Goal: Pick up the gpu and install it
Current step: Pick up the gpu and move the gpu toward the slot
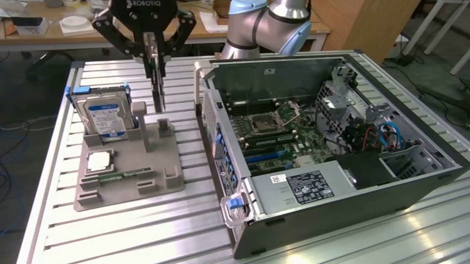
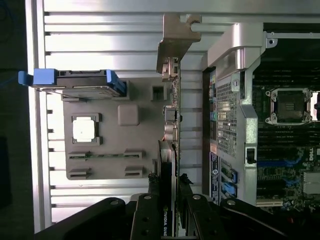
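Slatted aluminium table (image 1: 110,231), office benches behind. The gripper (image 1: 156,55) is clamped on the gpu (image 1: 158,91) over the grey fixture tray (image 1: 169,165).

The card hangs upright and edge-on at about eleven o'clock in the exterior view. Its lower end is just above the tray's slot post, and the open computer case (image 1: 411,181) stands at its three o'clock. The fingers (image 2: 145,220) pinch its flat faces, with the grey metal bracket (image 2: 177,32) at the far end. I judge it light, thin and stiff but fragile – best held by the board faces, never the connector edge. A smooth card in a narrow pinch could twist. The tray is matte plastic, the hard drive (image 1: 107,115) glossy, the case perforated steel.
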### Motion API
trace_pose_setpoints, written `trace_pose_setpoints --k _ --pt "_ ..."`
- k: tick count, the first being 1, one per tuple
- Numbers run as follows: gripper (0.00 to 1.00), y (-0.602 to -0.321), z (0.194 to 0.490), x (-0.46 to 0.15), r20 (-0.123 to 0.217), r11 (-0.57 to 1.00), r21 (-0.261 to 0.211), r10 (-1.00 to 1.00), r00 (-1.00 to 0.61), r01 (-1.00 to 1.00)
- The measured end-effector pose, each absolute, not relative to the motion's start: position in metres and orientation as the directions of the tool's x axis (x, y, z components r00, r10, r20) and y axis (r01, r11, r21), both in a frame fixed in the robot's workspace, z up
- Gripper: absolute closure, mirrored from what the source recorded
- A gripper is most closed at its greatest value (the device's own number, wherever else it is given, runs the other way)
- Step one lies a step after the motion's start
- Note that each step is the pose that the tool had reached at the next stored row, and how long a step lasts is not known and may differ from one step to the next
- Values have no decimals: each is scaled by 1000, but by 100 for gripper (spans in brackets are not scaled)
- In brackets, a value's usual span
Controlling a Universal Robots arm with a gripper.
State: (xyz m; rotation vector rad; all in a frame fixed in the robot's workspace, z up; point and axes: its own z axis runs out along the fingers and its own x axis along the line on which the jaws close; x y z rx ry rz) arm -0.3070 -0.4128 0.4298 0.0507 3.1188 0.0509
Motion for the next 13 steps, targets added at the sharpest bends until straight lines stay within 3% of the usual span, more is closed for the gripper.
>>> trace_pose_setpoints --k 13 --pt "74 -413 434 -275 -17 999 33 33 -999 32"
